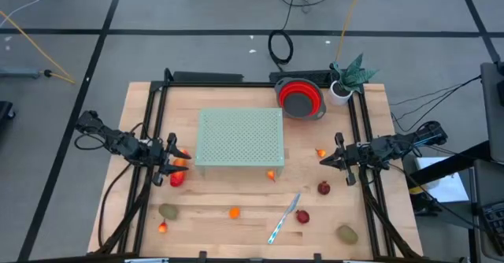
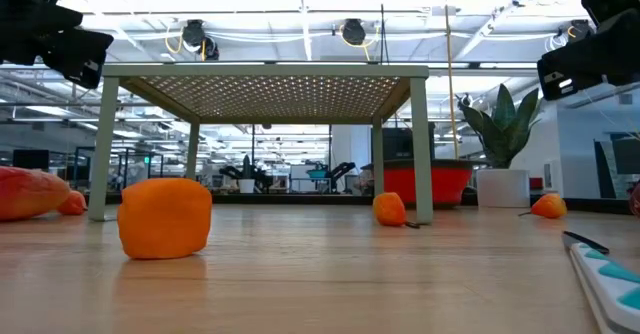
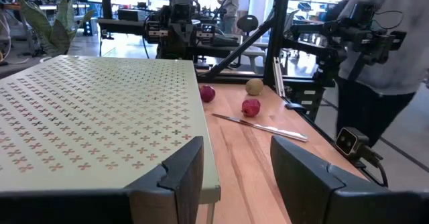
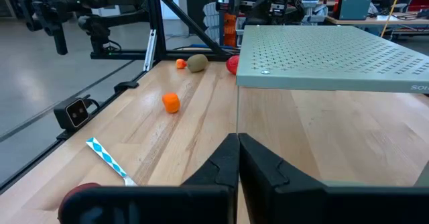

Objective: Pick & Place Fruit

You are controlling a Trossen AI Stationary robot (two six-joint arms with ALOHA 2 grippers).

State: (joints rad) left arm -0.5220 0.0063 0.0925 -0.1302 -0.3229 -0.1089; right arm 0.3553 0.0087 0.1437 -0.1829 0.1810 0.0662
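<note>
Small toy fruits lie scattered on the wooden table: a red one [image 1: 177,178] and an orange one [image 1: 179,164] at the left, olive ones [image 1: 168,211] [image 1: 346,233], orange ones [image 1: 234,212] [image 1: 271,175] [image 1: 320,152], and dark red ones [image 1: 324,187] [image 1: 302,216]. My left gripper [image 1: 175,159] [image 3: 234,177] stands open and level at the left side of the green platform, above the orange fruit, with nothing between its fingers. My right gripper [image 1: 323,160] [image 4: 238,158] is shut and level at the platform's right side, clear of the table.
A green perforated platform [image 1: 240,137] on legs stands mid-table. A red bowl [image 1: 301,98] and a potted plant [image 1: 346,78] sit at the far right corner. A silver-and-blue knife [image 1: 283,218] lies near the front edge. A person [image 3: 382,56] stands beyond the table.
</note>
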